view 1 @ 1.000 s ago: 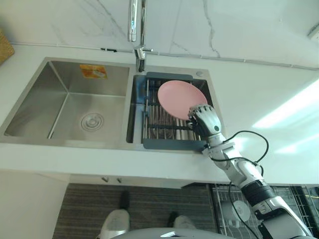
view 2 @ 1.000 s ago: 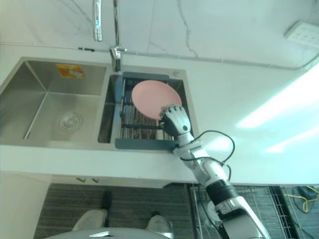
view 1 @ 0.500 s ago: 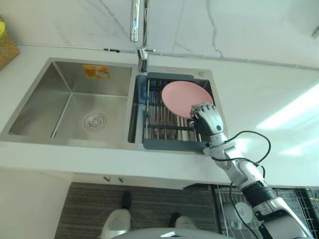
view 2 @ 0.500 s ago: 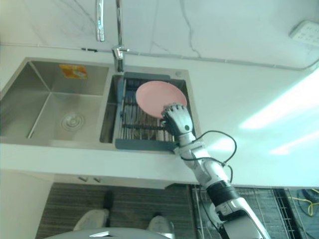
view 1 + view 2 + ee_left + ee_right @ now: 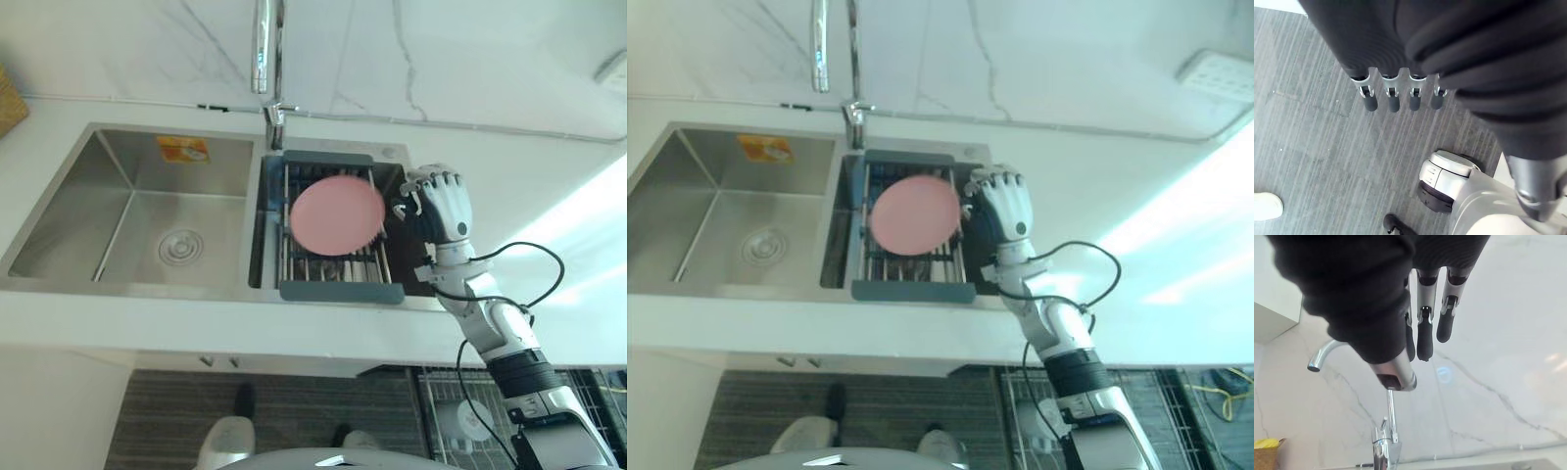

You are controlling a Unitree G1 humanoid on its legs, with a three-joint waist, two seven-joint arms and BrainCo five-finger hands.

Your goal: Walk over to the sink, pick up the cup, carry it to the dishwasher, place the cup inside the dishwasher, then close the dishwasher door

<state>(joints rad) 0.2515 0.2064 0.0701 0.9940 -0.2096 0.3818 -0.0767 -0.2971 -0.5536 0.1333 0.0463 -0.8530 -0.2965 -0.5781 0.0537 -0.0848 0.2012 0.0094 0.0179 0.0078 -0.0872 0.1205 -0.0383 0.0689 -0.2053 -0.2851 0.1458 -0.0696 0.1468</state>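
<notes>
A round pink plate (image 5: 336, 214) leans in the dark-framed wire rack (image 5: 340, 292) that sits in the sink's right basin. No cup is visible in the sink. My right hand (image 5: 443, 201) hovers just right of the plate, over the basin's right edge, fingers mostly curled, holding nothing. In the right wrist view its fingers (image 5: 1425, 328) point toward the marble wall, above the faucet (image 5: 1386, 431). My left hand (image 5: 1396, 93) hangs by my side over the grey floor, fingers straight and empty.
The left basin (image 5: 147, 211) holds only its drain. A chrome faucet (image 5: 265, 59) rises behind the divider. White counter stretches to the right. A wire dishwasher rack (image 5: 446, 401) shows below the counter at lower right. A wicker basket (image 5: 8, 98) sits far left.
My right hand has lifted off the plate's lower right edge and moved up and right. The plate has slid left and lower in the rack.
</notes>
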